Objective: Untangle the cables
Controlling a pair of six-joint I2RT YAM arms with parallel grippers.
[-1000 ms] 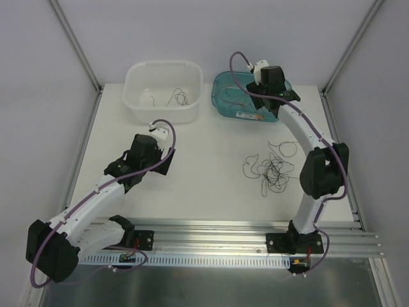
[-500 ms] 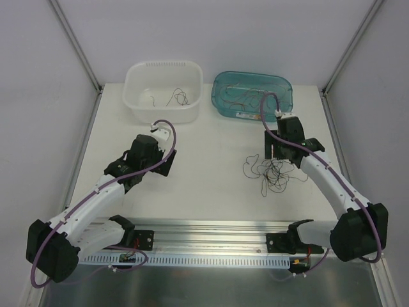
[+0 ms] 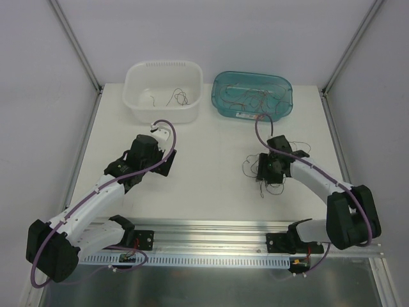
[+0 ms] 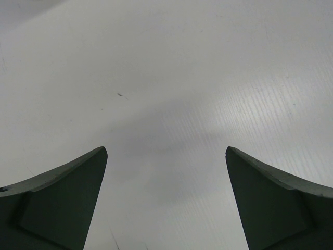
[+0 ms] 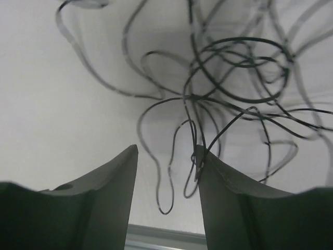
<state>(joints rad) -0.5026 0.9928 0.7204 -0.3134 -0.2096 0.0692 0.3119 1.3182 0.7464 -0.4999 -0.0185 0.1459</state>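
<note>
From above, the hair-thin, curly dark cables lie as a loose clump on the white surface, right of centre. The right pincer sits directly over the clump and hides much of it. The left pincer hovers well apart over bare surface, so the right arm is plainly nearer. The clump looks roughly round, with no clear long axis, and stray loops poke out on several sides. At the back, a white plastic tub holds a few separate wires and a teal plastic tub holds several reddish ones.

In the left wrist view, the left pincer is spread wide and holds nothing. Only bare surface shows between its fingers.

In the right wrist view, the right pincer is released, its fingers a narrow gap apart. The knot of the cables lies just ahead, slightly toward the right finger. One narrow loop drops into the gap with its long axis along the fingers. Another strand appears to touch the right finger's inner edge. Closing here would likely catch that loop, and perhaps a neighbouring strand too.
</note>
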